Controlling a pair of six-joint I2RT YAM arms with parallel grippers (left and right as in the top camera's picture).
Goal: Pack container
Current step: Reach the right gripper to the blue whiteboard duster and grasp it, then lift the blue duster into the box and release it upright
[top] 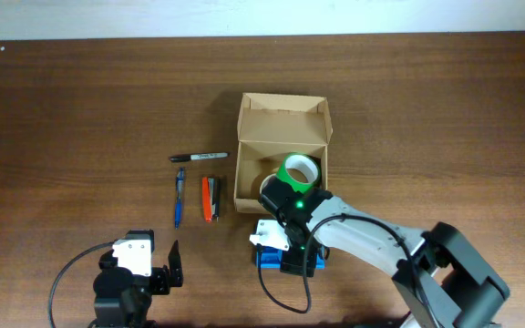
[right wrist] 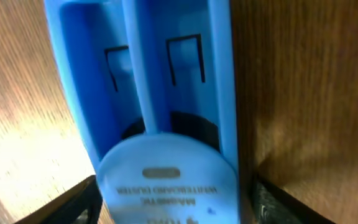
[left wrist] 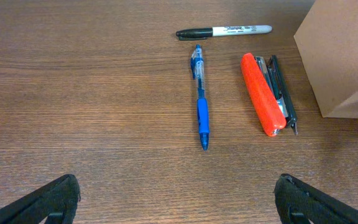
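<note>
The tan cardboard container [top: 241, 173] stands open at mid-table with its flap lid folded back, and a green tape roll [top: 300, 169] lies inside it. Its corner shows in the left wrist view [left wrist: 344, 56]. My right gripper [top: 294, 255] [right wrist: 173, 205] is open, just in front of the box. Its fingers straddle a flat blue whiteboard eraser [top: 264, 261] [right wrist: 166, 93] that lies on the table. My left gripper [top: 167, 269] [left wrist: 178, 205] is open and empty near the front edge, left of the box.
Left of the box lie a black marker [top: 199, 157] [left wrist: 225, 30], a blue pen [top: 179, 196] [left wrist: 200, 99] and an orange stapler [top: 210, 198] [left wrist: 263, 93]. The right arm's cable loops by the front edge [top: 285, 296].
</note>
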